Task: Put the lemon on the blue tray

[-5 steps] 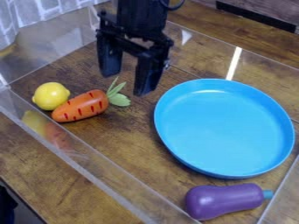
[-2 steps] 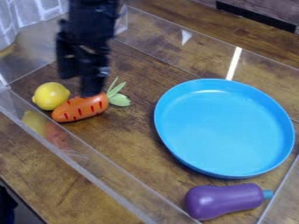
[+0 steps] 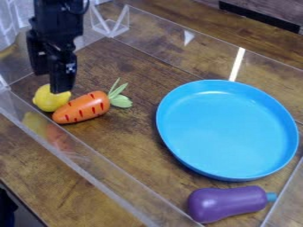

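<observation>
Lemon (image 3: pixel 49 98): small, smooth, yellow, touching the carrot (image 3: pixel 83 108).

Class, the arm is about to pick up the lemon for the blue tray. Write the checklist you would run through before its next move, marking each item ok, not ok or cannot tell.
1. Gripper jaws open: ok, two fingers stand apart.
2. Gripper over the lemon: ok, it hangs just above it, pointing down.
3. Fingers straddling the lemon: cannot tell, the gripper hides part of the fruit.
4. Room beside the lemon: not ok, the carrot lies right against it, so a finger may nudge it.
5. Blue tray free to receive it: ok, nothing lies in it.
6. Eggplant out of the way: ok, it sits at the near edge, beyond the tray.
</observation>
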`<state>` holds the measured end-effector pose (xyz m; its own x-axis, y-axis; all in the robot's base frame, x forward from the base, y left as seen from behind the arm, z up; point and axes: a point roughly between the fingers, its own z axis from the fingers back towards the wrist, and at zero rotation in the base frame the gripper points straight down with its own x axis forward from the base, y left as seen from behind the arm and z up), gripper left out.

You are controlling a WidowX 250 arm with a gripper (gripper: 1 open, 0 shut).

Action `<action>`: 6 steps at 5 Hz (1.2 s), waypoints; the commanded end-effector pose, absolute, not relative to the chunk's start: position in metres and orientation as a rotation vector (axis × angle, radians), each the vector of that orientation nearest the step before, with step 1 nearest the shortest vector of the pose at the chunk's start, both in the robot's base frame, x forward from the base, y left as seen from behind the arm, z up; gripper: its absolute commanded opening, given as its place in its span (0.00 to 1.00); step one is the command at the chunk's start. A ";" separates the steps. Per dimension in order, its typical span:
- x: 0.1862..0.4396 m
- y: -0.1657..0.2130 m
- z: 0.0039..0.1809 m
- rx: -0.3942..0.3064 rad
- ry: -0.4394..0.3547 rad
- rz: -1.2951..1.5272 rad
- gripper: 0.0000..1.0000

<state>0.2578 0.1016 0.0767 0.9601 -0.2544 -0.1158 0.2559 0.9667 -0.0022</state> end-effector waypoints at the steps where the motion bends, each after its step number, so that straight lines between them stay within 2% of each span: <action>1: 0.264 0.112 0.068 0.041 0.085 -0.279 1.00; 3: 0.274 0.122 0.038 0.068 0.076 -0.306 1.00; 4: 0.275 0.121 0.030 0.089 0.063 -0.338 1.00; 6: 0.276 0.119 0.026 0.083 0.043 -0.356 1.00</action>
<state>0.2727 0.1162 0.0188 0.9328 -0.3511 -0.0807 0.3560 0.9327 0.0570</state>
